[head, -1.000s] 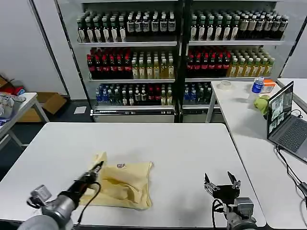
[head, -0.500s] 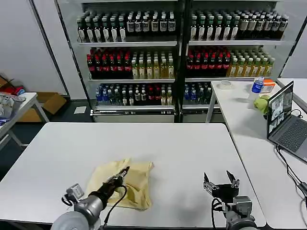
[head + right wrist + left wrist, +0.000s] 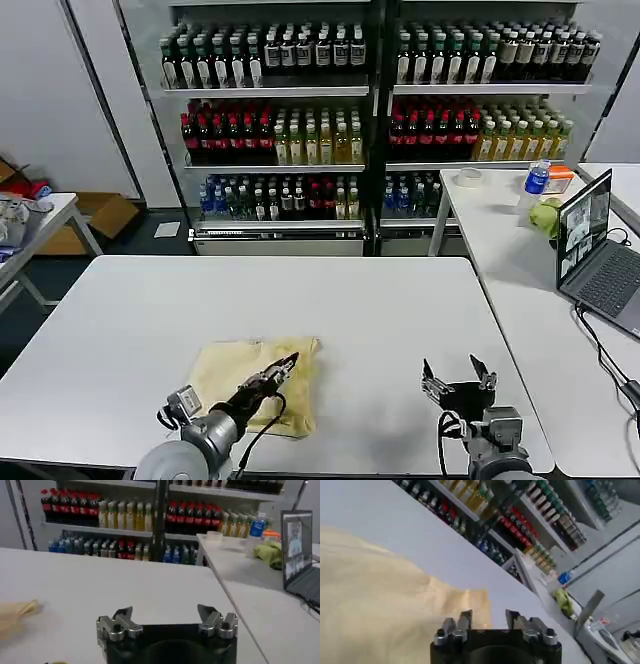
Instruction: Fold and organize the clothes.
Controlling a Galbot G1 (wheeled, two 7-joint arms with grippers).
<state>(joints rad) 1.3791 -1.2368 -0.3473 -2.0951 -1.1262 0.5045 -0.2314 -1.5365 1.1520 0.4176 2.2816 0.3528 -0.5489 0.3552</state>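
Observation:
The clothes, a pale yellow garment, lie folded over on the white table near its front edge, left of centre. My left gripper hovers low over the garment's right part, close to its right edge. In the left wrist view the garment spreads beneath the left gripper, whose jaws stand apart with nothing between them. My right gripper stands open over bare table to the right, well apart from the cloth. In the right wrist view this gripper is empty and a corner of the garment shows far off.
Shelves of bottles fill the wall behind the table. A second table on the right carries a laptop, a water bottle and a green object. A smaller table and a cardboard box stand at the left.
My left gripper has swept from the garment's left corner rightward across it. The left part of the cloth now lies folded over, so the garment looks narrower. The right gripper has stayed put.

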